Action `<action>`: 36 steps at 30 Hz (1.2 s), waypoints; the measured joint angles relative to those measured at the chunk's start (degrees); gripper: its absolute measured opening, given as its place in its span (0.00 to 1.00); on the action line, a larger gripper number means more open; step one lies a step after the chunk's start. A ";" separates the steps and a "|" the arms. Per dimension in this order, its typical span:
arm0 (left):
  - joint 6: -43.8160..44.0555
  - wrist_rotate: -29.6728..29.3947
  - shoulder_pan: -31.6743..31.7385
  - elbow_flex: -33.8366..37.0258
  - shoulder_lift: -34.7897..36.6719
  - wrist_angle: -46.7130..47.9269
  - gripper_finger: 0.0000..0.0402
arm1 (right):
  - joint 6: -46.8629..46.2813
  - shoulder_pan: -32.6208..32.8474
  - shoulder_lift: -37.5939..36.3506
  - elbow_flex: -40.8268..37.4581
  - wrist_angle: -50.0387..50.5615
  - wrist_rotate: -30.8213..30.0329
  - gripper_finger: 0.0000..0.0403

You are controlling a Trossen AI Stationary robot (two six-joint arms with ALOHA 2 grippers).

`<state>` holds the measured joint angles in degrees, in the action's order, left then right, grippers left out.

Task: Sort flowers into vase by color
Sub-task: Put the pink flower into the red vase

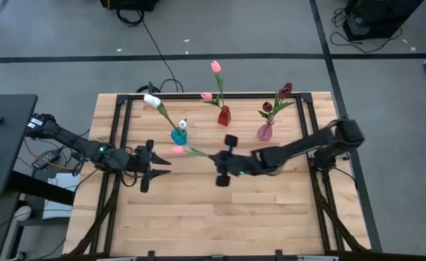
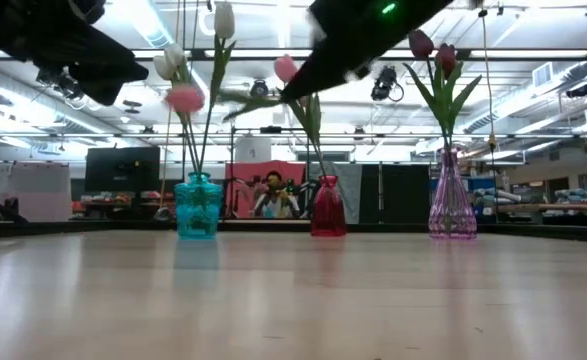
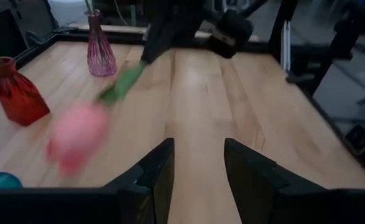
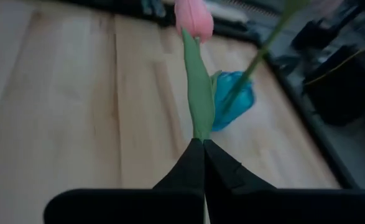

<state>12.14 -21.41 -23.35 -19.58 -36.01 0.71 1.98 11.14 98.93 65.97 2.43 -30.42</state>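
Note:
My right gripper (image 1: 215, 156) (image 4: 203, 146) is shut on a pink tulip (image 1: 178, 151) and holds it in the air near the table's middle. The tulip's head (image 2: 185, 97) points toward the left arm, close to the teal vase (image 1: 178, 135), which has white tulips in it. The red vase (image 1: 223, 116) holds pink tulips. The purple vase (image 1: 264, 131) holds maroon ones. My left gripper (image 1: 162, 166) (image 3: 198, 165) is open and hovers just left of the tulip head (image 3: 76, 137), touching nothing. My right gripper pinches the pink tulip's green stem and leaf (image 4: 199, 127) between its two fingertips, well back from the head (image 4: 194, 17). The fingers come slanting down from the table's right and lie along the stem. The tulip is lifted clear and sticks out roughly level toward the left arm.
The three vases stand in a row toward the table's far edge, the teal one (image 4: 235, 99) nearest the held flower. Bare wood (image 1: 220, 217) fills the near half of the table. Black frame rails (image 1: 125, 109) run along the table's sides.

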 joint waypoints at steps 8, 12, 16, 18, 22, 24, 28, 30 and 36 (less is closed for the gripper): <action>3.01 -4.97 0.10 5.78 -3.92 -18.01 0.36 | 0.87 6.19 -13.00 -16.99 -21.88 -8.00 0.01; 1.94 -7.11 0.18 3.62 -12.25 -21.02 0.36 | 4.58 6.52 -14.77 -25.18 -39.90 -6.58 0.01; -2.11 -7.43 1.66 -0.82 -20.96 -27.04 0.36 | 6.57 5.44 -14.14 -29.92 -52.75 -1.19 0.01; -3.44 -7.44 2.86 -3.24 -24.69 -28.95 0.36 | 7.65 5.22 -13.32 -31.21 -57.79 0.86 0.01; -5.26 -7.07 5.84 -7.74 -31.62 -33.09 0.36 | 9.87 5.18 -10.23 -31.46 -63.27 3.63 0.01; -6.33 -5.46 7.33 -9.62 -34.66 -35.12 0.36 | 10.53 5.18 -8.89 -31.42 -64.34 4.58 0.01; -7.19 2.09 10.25 -13.58 -40.09 -37.82 0.36 | 11.83 5.18 -6.44 -31.38 -68.72 4.65 0.01; -7.14 4.62 11.47 -15.49 -42.98 -37.79 0.36 | 12.66 5.15 -5.55 -31.38 -71.21 4.89 0.01; -7.55 8.10 14.12 -20.86 -49.47 -37.81 0.36 | 13.24 4.74 -5.17 -31.31 -72.65 6.52 0.01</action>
<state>4.59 -13.31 -9.24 -40.43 -85.48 -37.10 15.22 15.88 93.76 34.65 -70.22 -23.90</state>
